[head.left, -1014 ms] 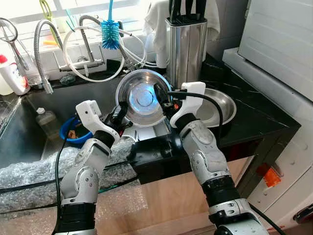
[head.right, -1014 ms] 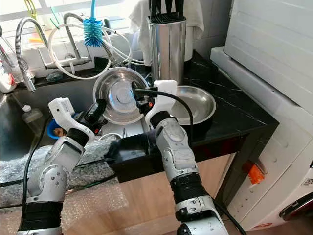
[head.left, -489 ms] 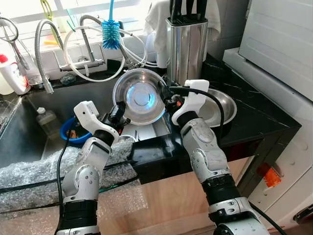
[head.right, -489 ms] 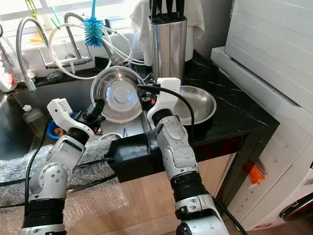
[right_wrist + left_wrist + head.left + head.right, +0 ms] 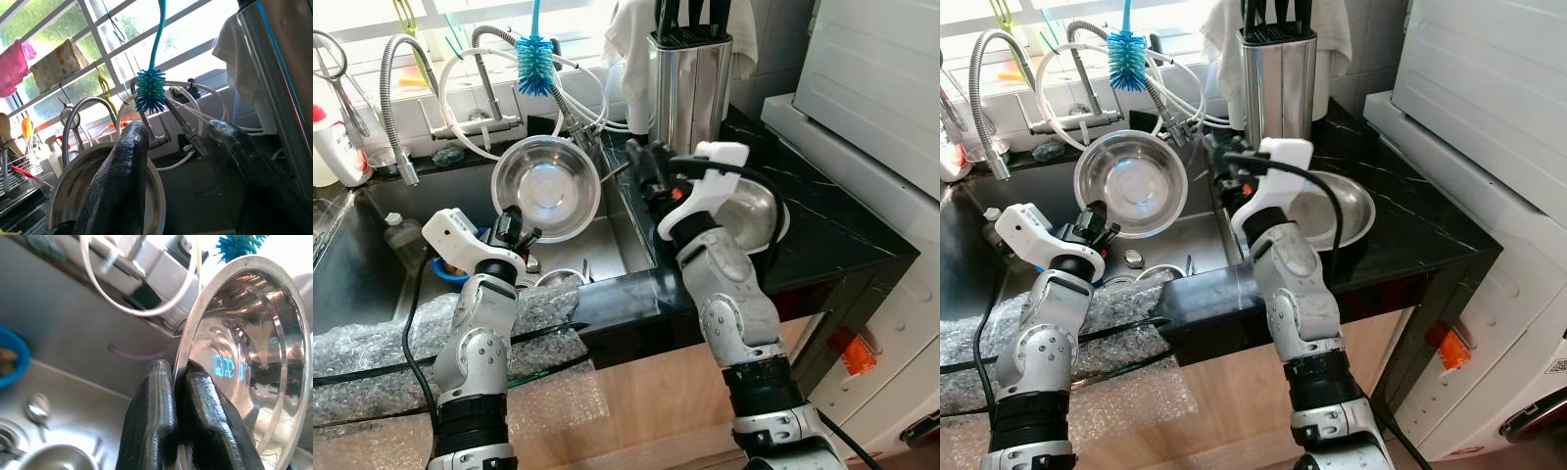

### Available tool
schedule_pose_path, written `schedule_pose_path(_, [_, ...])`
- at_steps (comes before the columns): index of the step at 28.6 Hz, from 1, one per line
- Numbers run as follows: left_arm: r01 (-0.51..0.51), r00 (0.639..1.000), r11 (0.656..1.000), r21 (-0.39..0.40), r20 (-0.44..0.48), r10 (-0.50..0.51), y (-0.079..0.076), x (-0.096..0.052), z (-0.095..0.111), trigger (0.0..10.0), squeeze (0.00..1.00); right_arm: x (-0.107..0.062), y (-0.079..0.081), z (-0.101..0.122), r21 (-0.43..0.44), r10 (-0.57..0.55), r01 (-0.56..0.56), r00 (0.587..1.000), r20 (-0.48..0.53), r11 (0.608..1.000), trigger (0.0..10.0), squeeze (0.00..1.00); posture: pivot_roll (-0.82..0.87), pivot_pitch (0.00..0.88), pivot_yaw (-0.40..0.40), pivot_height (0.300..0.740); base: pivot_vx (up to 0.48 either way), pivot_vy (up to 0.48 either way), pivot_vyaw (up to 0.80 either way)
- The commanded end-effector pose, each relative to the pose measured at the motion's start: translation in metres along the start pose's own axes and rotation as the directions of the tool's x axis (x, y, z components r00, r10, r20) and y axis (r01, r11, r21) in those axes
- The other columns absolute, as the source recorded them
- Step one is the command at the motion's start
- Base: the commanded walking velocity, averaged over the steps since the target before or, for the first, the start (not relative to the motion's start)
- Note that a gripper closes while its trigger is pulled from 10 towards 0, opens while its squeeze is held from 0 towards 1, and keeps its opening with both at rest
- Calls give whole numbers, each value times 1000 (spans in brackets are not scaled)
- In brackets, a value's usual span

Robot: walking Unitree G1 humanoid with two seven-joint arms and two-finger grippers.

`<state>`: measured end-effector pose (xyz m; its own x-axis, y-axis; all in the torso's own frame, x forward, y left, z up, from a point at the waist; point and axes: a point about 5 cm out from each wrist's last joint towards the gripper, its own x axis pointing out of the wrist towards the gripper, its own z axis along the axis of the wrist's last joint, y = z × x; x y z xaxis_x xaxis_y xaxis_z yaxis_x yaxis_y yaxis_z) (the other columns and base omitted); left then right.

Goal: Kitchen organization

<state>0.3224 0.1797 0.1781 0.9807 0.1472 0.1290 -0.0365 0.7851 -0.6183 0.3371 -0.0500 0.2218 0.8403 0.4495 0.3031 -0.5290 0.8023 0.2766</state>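
Observation:
A shiny steel bowl hangs tilted above the sink, its hollow facing me. My left gripper is shut on its lower left rim, and the left wrist view shows the two black fingers pinching the bowl at its edge. To the right of the bowl, my right gripper stands open and apart from it, over the counter's edge. In the right wrist view its fingers are spread with nothing between them. A second steel bowl rests on the black counter behind my right arm.
A steel knife block stands at the back of the counter. Taps, white hoses and a blue bottle brush crowd the sink's back. A blue dish and small items lie in the sink. Bubble wrap covers the front edge.
My left gripper has carried the bowl to the left, over the sink. My right gripper has come off the bowl's right rim and now stands open near the knife block.

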Motion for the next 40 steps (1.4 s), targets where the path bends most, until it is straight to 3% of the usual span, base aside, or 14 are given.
schedule_pose_path(1, [4, 999, 999, 33, 37, -5, -5, 4, 7, 7373, 0, 2, 12, 1, 39, 28, -28, 1000, 12, 999, 10000, 0, -74, 0, 102, 740, 0, 0, 0])
schedule_pose_path(2, [-3, 998, 997, 79, 64, -2, -5, 8, 12, 10000, 0, 1, 12, 1, 45, 24, -24, 1000, 12, 999, 10000, 0, -69, 0, 103, 740, 0, 0, 0])
schedule_pose_path(6, [-21, 993, 974, 226, 118, -5, -1, 17, 24, 10000, 0, 0, 12, 0, 46, 14, -14, 1000, 4, 999, 10000, 0, -71, 0, 104, 740, 0, 0, 0])
schedule_pose_path(11, [-50, 991, 895, 444, 133, -11, 14, 30, 37, 10000, 0, -6, 12, -2, 47, 8, -8, 1000, -9, 999, 10000, 0, -77, 0, 112, 740, 0, 0, 0])
schedule_pose_path(13, [-52, 991, 888, 457, 133, -11, 16, 31, 38, 10000, 0, -7, 12, -2, 46, 7, -6, 1000, -11, 999, 10000, 0, -77, 0, 112, 740, 0, 0, 0])
schedule_pose_path(16, [-39, 993, 839, 543, 114, -28, 33, 35, 42, 10000, 0, -11, 9, -4, 35, -7, 8, 1000, -21, 999, 10000, 0, -81, 0, 114, 740, 0, 0, 0])
schedule_pose_path(18, [16, 994, 780, 626, 72, -78, 40, 35, 44, 10000, 0, -14, 7, -5, 23, -15, 16, 1000, -26, 1000, 10000, 0, -81, 0, 114, 740, 0, 0, 0])
schedule_pose_path(24, [20, 994, 713, 701, 64, -91, 52, 37, 56, 10000, 0, -19, 6, -8, 8, -20, 21, 999, -41, 1000, 10000, 0, -83, 0, 118, 740, 0, 0, 0])
schedule_pose_path(25, [24, 993, 678, 735, 61, -102, 55, 38, 58, 10000, 0, -20, 6, -8, 8, -23, 23, 999, -43, 1000, 10000, 0, -82, 0, 120, 740, 0, 0, 0])
schedule_pose_path(27, [20, 995, 566, 824, 41, -95, 64, 36, 56, 10000, 0, -22, 5, -11, 6, -32, 32, 998, -50, 999, 10000, 0, -85, 0, 124, 740, 0, 0, 0])
schedule_pose_path(28, [20, 995, 566, 824, 41, -95, 64, 36, 56, 10000, 0, -22, 5, -11, 6, -32, 32, 998, -50, 999, 10000, 0, -85, 0, 124, 740, 0, 0, 0])
schedule_pose_path(38, [100, 995, 411, 906, -99, -23, 91, 29, 31, 10000, 0, -26, 5, -13, -1, -47, 47, 997, -60, 999, 10000, 0, -94, 0, 129, 740, 0, 0, 0])
schedule_pose_path(39, [100, 995, 411, 906, -99, -23, 91, 29, 31, 10000, 0, -26, 5, -13, -1, -47, 47, 997, -60, 999, 10000, 0, -94, 0, 129, 740, 0, 0, 0])
schedule_pose_path(40, [124, 992, 369, 921, -123, -26, 92, 28, 29, 10000, 0, -26, 5, -13, -3, -50, 50, 997, -60, 999, 10000, 0, -94, 0, 129, 740, 0, 0, 0])
